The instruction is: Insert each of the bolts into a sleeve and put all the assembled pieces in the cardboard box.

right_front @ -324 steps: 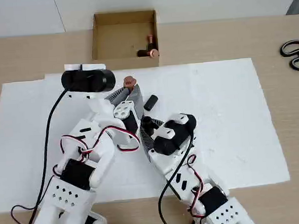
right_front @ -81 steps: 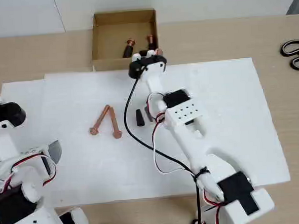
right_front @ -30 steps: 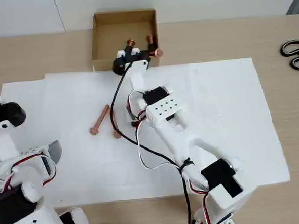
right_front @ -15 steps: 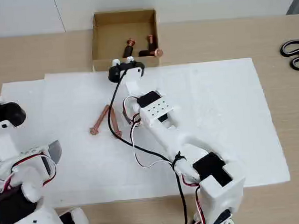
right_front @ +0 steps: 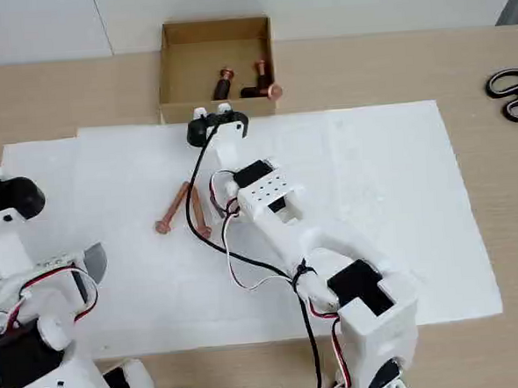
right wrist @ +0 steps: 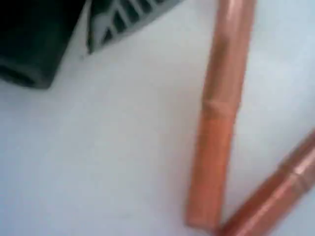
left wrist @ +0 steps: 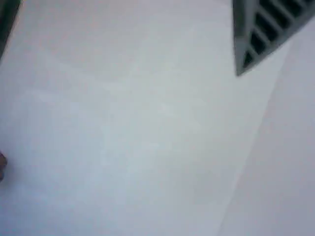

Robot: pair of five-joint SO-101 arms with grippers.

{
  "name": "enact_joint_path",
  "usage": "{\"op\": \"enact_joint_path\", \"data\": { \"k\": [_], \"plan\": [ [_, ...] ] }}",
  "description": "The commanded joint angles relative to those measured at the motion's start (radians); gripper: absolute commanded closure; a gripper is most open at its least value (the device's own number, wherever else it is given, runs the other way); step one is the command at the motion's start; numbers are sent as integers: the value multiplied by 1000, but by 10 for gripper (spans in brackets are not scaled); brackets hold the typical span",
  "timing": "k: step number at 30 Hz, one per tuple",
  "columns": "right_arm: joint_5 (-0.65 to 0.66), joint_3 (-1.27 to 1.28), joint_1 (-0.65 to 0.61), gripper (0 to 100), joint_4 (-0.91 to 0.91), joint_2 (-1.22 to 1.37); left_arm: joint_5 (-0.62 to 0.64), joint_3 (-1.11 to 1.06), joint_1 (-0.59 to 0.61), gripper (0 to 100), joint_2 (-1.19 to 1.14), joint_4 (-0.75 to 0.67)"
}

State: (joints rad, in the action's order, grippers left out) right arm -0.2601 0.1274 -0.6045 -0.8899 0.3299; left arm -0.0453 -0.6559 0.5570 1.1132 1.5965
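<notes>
The cardboard box (right_front: pixel 215 22) sits at the far side of the table (right_front: pixel 59 92), just beyond the edge of a white sheet (right_front: pixel 391 195). Inside it lies one assembled piece (right_front: pixel 223 83), a copper bolt in a dark sleeve. More assembled pieces (right_front: pixel 264 86) are bunched against the box's right wall, and I can't count them.

Two loose bolts lie on the sheet in a narrow V. The first bolt (right_front: pixel 173 209) and second bolt (right_front: pixel 198 212) have their heads toward the arms and their tips close together. A black cable from the right arm (right_front: pixel 278 210) crosses the second one.

That arm stretches out low over the sheet, its wrist camera near the front wall of the box. The right end effector (right wrist: pixel 128 17) hangs close above the sheet. A black sleeve (right wrist: pixel 29 44) lies right by it, and a bolt shaft is just beside that. How far it is open, I cannot tell.

The left arm (right_front: pixel 30 331) sits at the near left corner. The left end effector (right_front: pixel 92 257) is over bare sheet, its ribbed fingers (left wrist: pixel 266 29) spread wide and holding nothing.

Scissors (right_front: pixel 512 90) lie on the table at the far right.
</notes>
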Motion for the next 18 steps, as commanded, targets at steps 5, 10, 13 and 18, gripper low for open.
{"op": "enact_joint_path", "data": {
  "k": [5,10,13,18],
  "plan": [
    [-5,-28,4,978,1,-1,0,4,-6,712,8,-21],
    [-5,-44,50,978,-101,-117,0,4,-6,712,8,-21],
    [0,-72,81,978,-231,-249,0,4,-6,712,8,-21],
    [81,-74,170,978,-294,-371,0,4,-6,712,8,-21]
  ]
}}
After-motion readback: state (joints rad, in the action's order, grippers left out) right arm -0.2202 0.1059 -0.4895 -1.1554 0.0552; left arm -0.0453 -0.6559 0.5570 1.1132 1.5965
